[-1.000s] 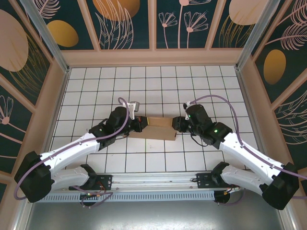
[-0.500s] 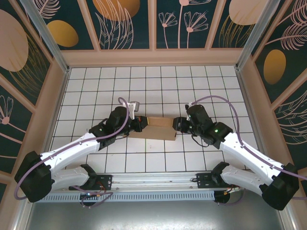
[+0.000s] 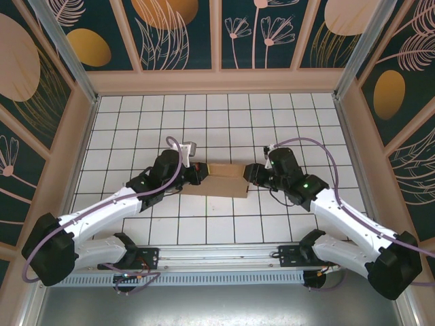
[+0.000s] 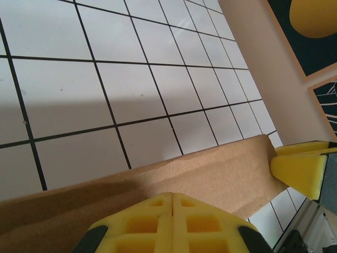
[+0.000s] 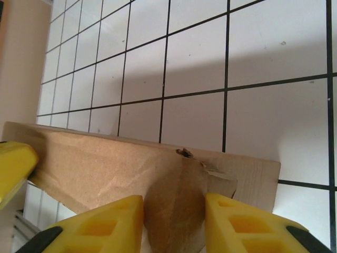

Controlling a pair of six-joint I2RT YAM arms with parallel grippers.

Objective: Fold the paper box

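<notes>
The paper box is a partly folded brown cardboard box with raised walls, standing on the white tiled floor between the two arms. My left gripper sits at its left end. In the left wrist view its yellow fingers are pressed together over the cardboard, with nothing seen between them. My right gripper is at the box's right end. In the right wrist view its fingers stand on either side of a buckled, bulging flap and touch it on both sides. The cardboard is torn a little beside that flap.
The white tiled floor stretches beyond the box to the far wall. Patterned side walls close in the space left and right. A metal rail runs along the near edge by the arm bases.
The right gripper has shifted slightly toward the box's far corner, and its fingers have closed in on the flap. The left arm and the box have hardly moved.
</notes>
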